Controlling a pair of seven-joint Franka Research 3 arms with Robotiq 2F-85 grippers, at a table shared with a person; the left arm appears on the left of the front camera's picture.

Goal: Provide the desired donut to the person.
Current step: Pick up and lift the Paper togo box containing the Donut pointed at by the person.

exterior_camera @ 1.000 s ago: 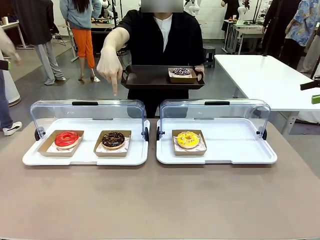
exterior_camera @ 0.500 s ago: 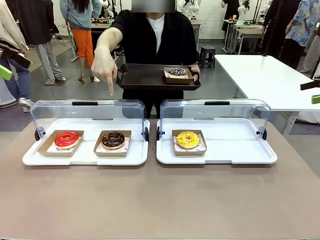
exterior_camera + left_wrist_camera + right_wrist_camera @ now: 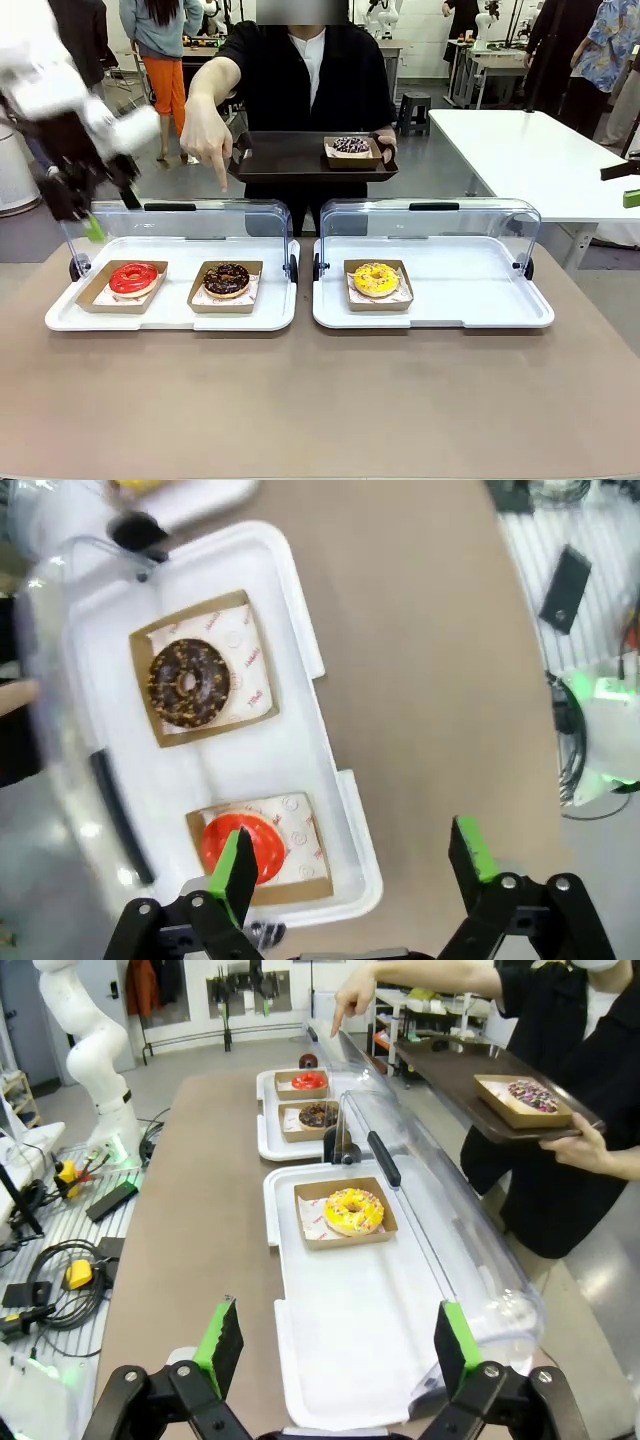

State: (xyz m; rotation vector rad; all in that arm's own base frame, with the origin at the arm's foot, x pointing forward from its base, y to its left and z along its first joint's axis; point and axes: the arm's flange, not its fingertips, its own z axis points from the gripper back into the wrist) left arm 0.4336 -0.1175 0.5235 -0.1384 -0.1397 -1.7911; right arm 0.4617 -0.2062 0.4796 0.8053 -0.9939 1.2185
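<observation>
Front view: person's pointing hand (image 3: pixel 205 135) marks the chocolate-glazed ring donut (image 3: pixel 227 278) as chosen. Left gripper (image 3: pixel 352 855) hovers spread-fingered over its white plastic tray (image 3: pixel 175 310); right gripper (image 3: pixel 335 1345) is likewise spread, holding nothing.

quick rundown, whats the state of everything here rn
left lid: open, rolled back
right lid: open, rolled back
red donut: resting, ungripped
chocolate donut: resting, ungripped
yellow donut: resting, ungripped
person's hand: pointing down toward chocolate donut
dark tray: held by person, carrying sprinkled donut
left gripper: open, empty
right gripper: open, empty
</observation>
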